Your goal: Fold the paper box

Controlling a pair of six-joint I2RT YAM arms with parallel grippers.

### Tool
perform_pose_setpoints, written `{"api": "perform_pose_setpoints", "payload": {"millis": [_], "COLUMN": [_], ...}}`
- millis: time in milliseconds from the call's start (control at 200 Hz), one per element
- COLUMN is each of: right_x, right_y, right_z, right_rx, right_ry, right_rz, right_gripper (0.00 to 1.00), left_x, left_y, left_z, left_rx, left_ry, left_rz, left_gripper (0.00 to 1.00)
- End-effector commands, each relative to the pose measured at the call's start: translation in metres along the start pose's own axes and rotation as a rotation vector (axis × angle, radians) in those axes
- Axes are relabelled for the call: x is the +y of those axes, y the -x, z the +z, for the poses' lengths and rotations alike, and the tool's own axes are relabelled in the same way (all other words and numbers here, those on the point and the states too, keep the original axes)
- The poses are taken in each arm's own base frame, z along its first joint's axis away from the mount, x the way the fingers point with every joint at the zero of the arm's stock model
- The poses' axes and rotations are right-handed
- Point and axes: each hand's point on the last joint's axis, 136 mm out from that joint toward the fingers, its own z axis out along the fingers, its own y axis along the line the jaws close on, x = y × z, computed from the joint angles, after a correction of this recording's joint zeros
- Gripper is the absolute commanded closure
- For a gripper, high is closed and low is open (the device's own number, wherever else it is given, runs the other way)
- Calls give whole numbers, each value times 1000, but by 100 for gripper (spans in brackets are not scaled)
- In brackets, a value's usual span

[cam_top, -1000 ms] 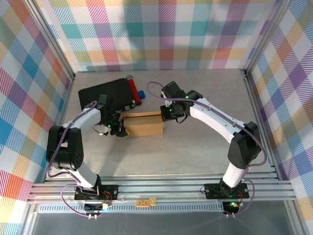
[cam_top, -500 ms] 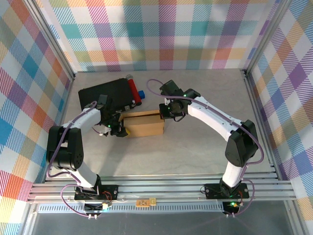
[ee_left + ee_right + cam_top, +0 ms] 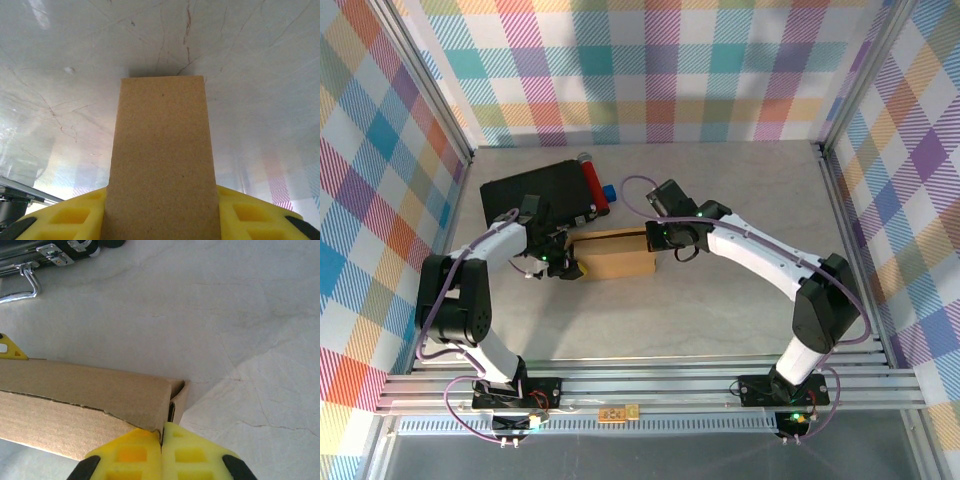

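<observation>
The paper box [image 3: 613,255] stands folded up on the tabletop [image 3: 720,310], its top not fully closed, just in front of the black case [image 3: 533,193], under the case's right corner. A red roll [image 3: 592,182] rests on the right edge of the case.

The left gripper [image 3: 563,263] is at the end of the box that sits nearer to the front of the case. In the left wrist view, its jaws are partly open around the body [image 3: 162,150] of the box, which is gripped between the two yellow fingers [image 3: 75,217].

The right gripper [image 3: 655,238] is at the other end of the box, away from the case. In the right wrist view, its jaws are almost together, and the thin end edge of the box [image 3: 100,400] is pinched between the yellow fingers [image 3: 127,452] at the corner.
</observation>
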Motion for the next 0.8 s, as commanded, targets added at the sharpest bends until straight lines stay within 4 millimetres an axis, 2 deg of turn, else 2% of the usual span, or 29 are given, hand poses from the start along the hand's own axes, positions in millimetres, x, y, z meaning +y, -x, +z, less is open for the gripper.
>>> {"api": "perform_pose_setpoints", "payload": {"millis": [0,50,120,295,375,485,585,685,795], "right_x": [-15,-19,-22,-20,-19,-19,-18,-18,-16], "right_y": [-54,-53,-48,-38,-38,-36,-34,-33,-32], "right_z": [23,24,24,25,27,27,27,28,27], "right_rx": [169,161,142,138,146,141,137,140,140], "right_ry": [-77,-98,-122,-139,-139,-141,-143,-144,-138], "right_rz": [-38,-42,-51,-79,-82,-84,-93,-97,-99], "right_gripper": [100,100,100,100,100,100,100,100,100], "left_x": [-15,-17,-20,-16,-8,2,8,2,-12], "left_y": [26,26,26,28,33,39,47,43,10], "left_z": [11,10,6,-24,-40,-62,-95,-127,-146], "left_rx": [-94,-88,-86,-126,-168,-237,-388,-490,-497], "left_ry": [-63,-78,-96,-77,-51,-34,-2,1,-62], "left_rz": [-13,3,36,158,215,301,442,663,1016], "left_gripper": [76,59,42,16,9,8,11,28,58]}}
